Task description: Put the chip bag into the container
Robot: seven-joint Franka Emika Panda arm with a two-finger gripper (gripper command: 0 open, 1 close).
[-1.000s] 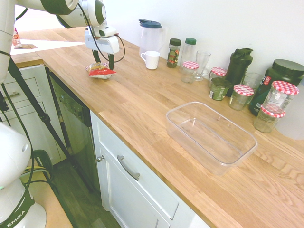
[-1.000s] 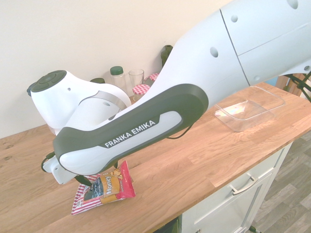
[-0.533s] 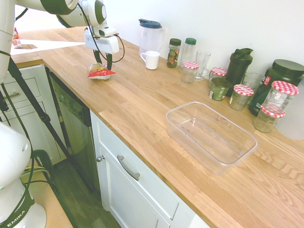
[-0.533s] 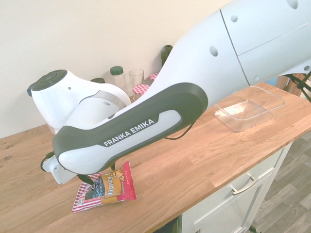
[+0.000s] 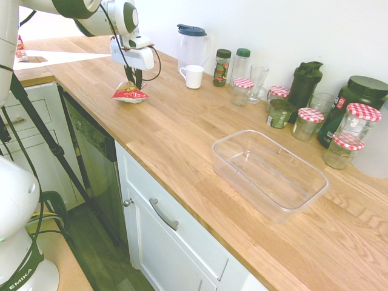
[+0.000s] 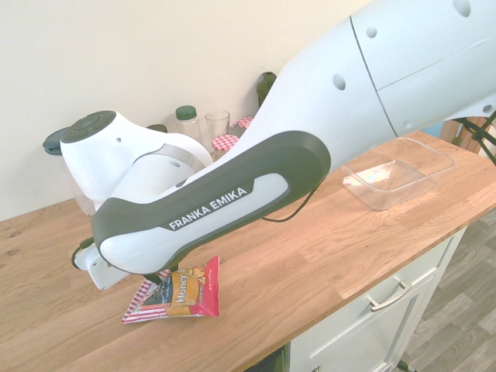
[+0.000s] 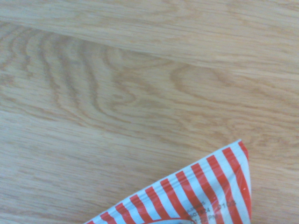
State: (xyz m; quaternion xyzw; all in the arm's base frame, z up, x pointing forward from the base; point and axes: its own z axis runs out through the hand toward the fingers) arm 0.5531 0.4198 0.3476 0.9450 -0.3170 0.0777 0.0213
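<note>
The chip bag [image 5: 129, 93] is red with a yellow part and a red-and-white striped edge, and it sits on the wooden counter at the far left. My gripper [image 5: 132, 81] comes straight down on it, fingers drawn together on its top so that the bag stands pinched into a peak. From the other side the chip bag [image 6: 184, 290] tilts up on one edge under the arm, which hides the fingers. Its striped corner [image 7: 201, 196] shows in the wrist view. The container [image 5: 245, 185], a clear low tub, stands empty far to the right, near the counter's front edge; in the second exterior view the container [image 6: 373, 198] is at the far end.
Along the wall stand a pitcher [image 5: 193, 45], a white mug [image 5: 194, 76], spice bottles, a glass [image 5: 257, 82], a dark shaker [image 5: 305, 82] and several checked-lid jars [image 5: 310, 123]. Bare wood lies between bag and tub. The counter's front edge drops to cabinets.
The fingers have drawn together on the bag. The bag, flat a second ago, is now bunched into a peak and tipped up on one edge, shifted slightly.
</note>
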